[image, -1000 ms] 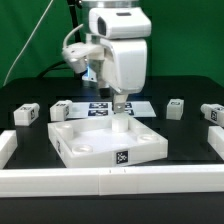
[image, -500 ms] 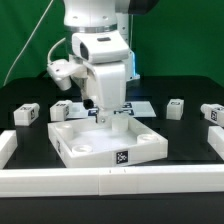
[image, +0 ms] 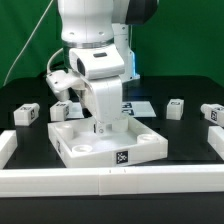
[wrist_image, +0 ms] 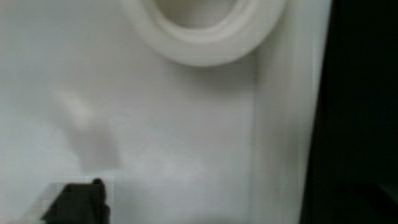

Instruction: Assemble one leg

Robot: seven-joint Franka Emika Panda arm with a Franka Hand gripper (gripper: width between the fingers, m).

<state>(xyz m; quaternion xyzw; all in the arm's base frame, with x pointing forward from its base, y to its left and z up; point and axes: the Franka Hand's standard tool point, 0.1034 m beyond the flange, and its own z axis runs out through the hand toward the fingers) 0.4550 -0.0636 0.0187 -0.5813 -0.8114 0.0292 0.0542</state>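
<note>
The white square tabletop (image: 110,143) lies in the middle of the black table. My gripper (image: 100,126) hangs low over its back left part, close to the surface. In the wrist view the tabletop's white surface (wrist_image: 196,130) fills the frame with a round socket (wrist_image: 199,30); one dark finger (wrist_image: 75,200) stands far off to the side with the tabletop's side wall between the jaws, so the gripper looks open. The legs lie loose on the table: two at the exterior view's left (image: 27,113) (image: 59,109) and two at its right (image: 176,108) (image: 212,113).
The marker board (image: 137,105) lies behind the tabletop. A white rail (image: 110,180) runs along the front, with end pieces at both sides.
The arm has swung to the exterior view's left and turned, moving the gripper from the tabletop's back middle to its back left. The tabletop and the legs have not moved.
</note>
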